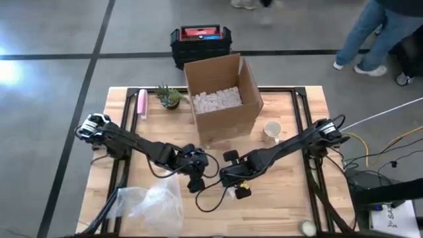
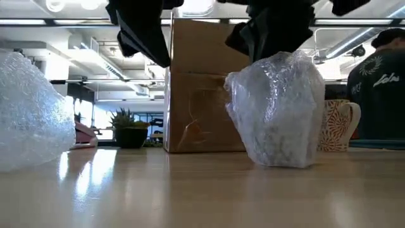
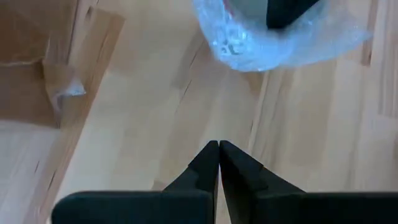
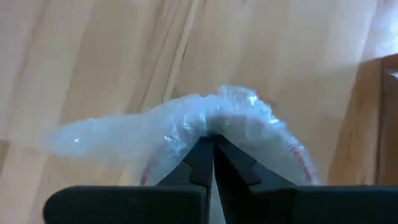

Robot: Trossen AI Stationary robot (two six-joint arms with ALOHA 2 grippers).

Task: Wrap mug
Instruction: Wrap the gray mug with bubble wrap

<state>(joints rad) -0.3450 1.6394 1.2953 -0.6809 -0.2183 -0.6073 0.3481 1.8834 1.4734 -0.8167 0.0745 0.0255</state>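
Bundle: bubble-wrapped mug upright on desk, front centre.
Right tool: directly above, pinched shut on wrap's top fold.
Left tool: closed, empty, just beside.

Glossy crinkled plastic bubble wrap on smooth wooden table.

- Both arms are dark, slender and jointed, with pale housings at their bases.
- Thin black cables loop loosely beside the wrists.
- Left gripper and right gripper each have two matt black, tapering wedge-shaped fingers.
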